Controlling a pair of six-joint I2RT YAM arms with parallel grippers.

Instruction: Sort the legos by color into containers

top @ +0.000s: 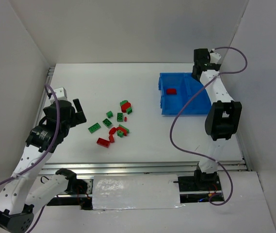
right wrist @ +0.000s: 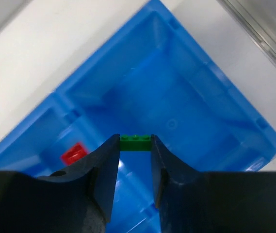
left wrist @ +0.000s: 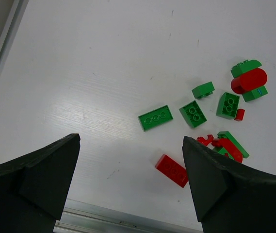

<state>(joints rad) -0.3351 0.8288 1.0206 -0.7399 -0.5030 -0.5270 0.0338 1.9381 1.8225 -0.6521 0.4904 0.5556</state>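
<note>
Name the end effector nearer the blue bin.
Right. The right end effector hovers over the blue bin, a green brick between its opening fingers; the left end effector sits far off beside the loose legos.

We see bright, even light from above on the white table point(top: 147, 141); the bricks point(left wrist: 155, 118) cast only faint, soft shadows. Glare whitens the shiny sheet point(top: 133, 191) at the near edge. In the right wrist view the bin point(right wrist: 186, 107) looks blurred, the green brick point(right wrist: 136, 143) sharper; the dark fingers point(right wrist: 101, 174) lack detail.

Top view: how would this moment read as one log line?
right gripper: opening, green lego between fingers, over blue bin | left gripper: open, near loose legos | blue bin: one red lego inside
</note>
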